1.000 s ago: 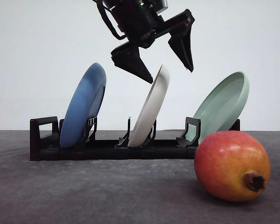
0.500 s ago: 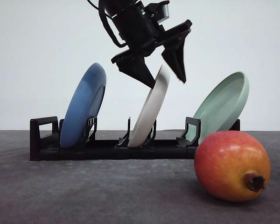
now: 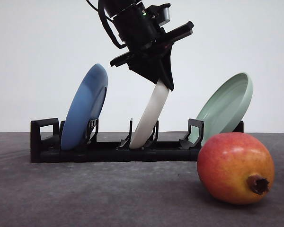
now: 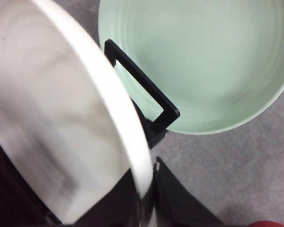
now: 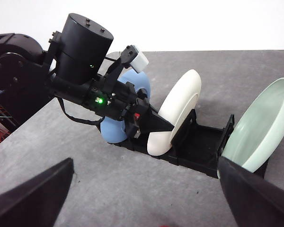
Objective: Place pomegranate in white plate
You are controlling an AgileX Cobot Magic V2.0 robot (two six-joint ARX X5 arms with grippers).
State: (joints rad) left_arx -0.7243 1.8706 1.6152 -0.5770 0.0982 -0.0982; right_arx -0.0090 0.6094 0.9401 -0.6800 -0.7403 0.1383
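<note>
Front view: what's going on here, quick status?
The left gripper is closed on the top rim of the white plate, which stands in the middle slot of the black rack, between the blue plate and the pale green plate. The pomegranate lies untouched on the table. The right gripper is open, away from the rack.

A bare lab test bench: plain white backdrop (image 3: 38, 38), grey matte tabletop (image 3: 85, 194), and loose cabling (image 5: 0, 94) beside the arm base, well behind the jaws.
</note>
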